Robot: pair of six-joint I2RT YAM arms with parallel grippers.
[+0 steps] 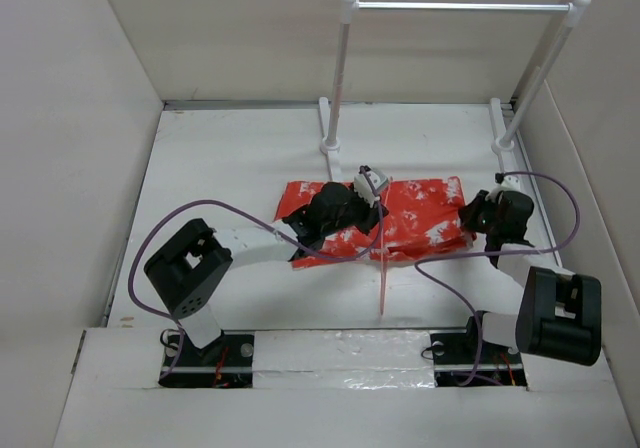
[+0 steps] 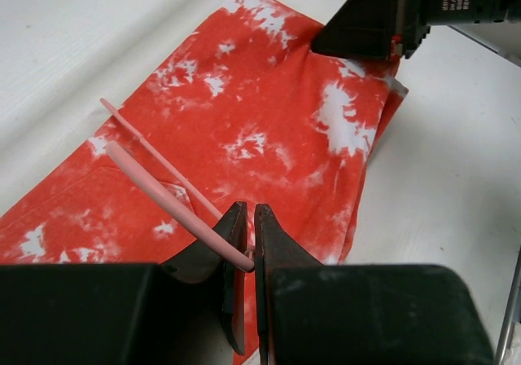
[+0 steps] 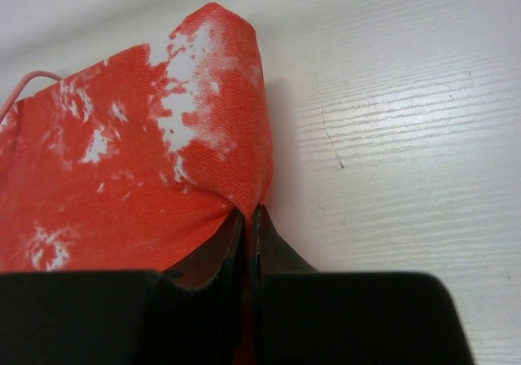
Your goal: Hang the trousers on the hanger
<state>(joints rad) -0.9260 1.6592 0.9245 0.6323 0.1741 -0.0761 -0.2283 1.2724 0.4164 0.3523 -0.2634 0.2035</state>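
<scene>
The orange-red trousers point(image 1: 425, 213) with white splotches lie folded on the table. The thin pink hanger point(image 1: 383, 268) runs across them toward the near edge. My left gripper point(image 1: 372, 186) is over the trousers' middle, shut on the hanger. In the left wrist view its jaws point(image 2: 251, 218) clamp a pink wire point(image 2: 163, 194), and a second wire runs beside it over the cloth point(image 2: 269, 120). My right gripper point(image 1: 478, 215) is at the trousers' right end. In the right wrist view it point(image 3: 247, 214) is shut on a raised cloth edge point(image 3: 122, 153).
A white rail point(image 1: 460, 7) on two posts stands at the back of the table. White walls close in left, right and behind. Purple cables loop beside both arms. The right gripper's black body point(image 2: 383, 23) shows at the top of the left wrist view.
</scene>
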